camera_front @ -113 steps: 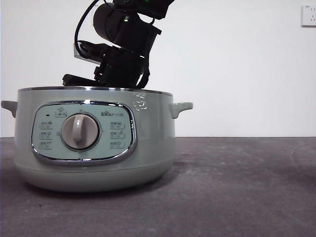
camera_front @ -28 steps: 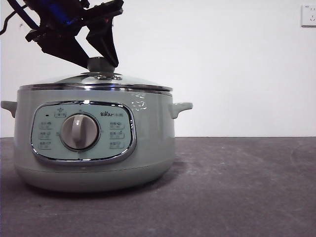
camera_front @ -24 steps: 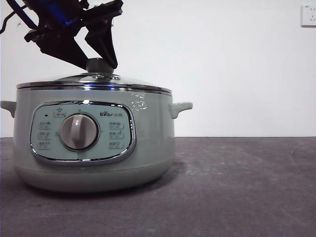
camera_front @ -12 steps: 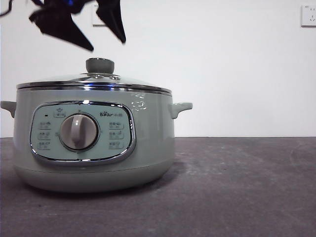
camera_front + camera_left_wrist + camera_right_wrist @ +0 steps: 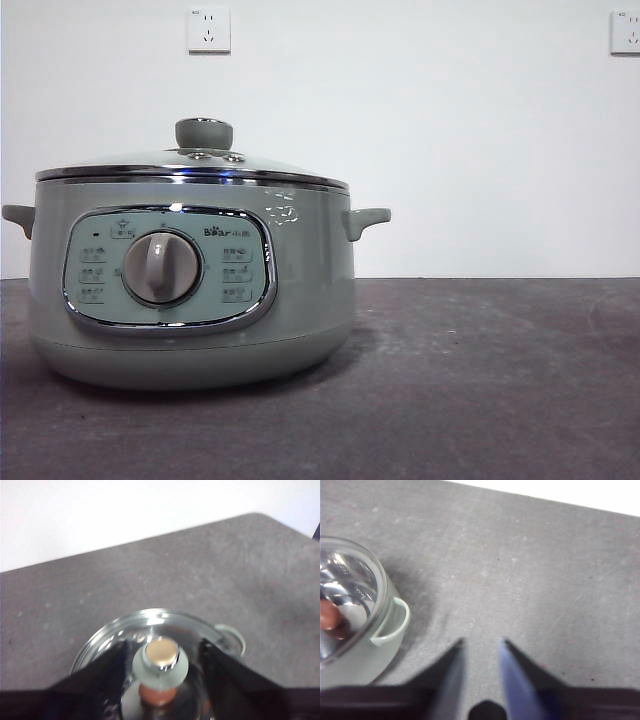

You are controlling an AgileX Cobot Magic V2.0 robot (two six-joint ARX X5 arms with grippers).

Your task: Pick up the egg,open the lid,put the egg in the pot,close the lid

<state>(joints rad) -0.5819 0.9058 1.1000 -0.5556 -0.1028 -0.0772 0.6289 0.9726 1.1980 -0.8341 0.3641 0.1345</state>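
Observation:
The pale green pot (image 5: 300, 280) stands at the left of the table with the glass lid (image 5: 270, 166) shut on it, knob (image 5: 204, 133) on top. No gripper shows in the front view. In the left wrist view my left gripper (image 5: 162, 647) is open and empty, its jaws either side of the knob (image 5: 160, 657) and above it. The brown-orange egg (image 5: 157, 694) shows through the lid (image 5: 150, 620), inside the pot. My right gripper (image 5: 481, 642) is open and empty over bare table, beside the pot (image 5: 370, 660). The egg (image 5: 327, 614) shows there too.
The dark grey table (image 5: 480, 380) stretches to the right of the pot. Behind it is a white wall with two sockets (image 5: 208, 28) (image 5: 625, 30). The pot's side handle (image 5: 395, 620) points toward the right gripper.
The gripper that held the lid's knob set the lid on the pot, opened, and rose out of the front view. The lid now rests shut on the pot.

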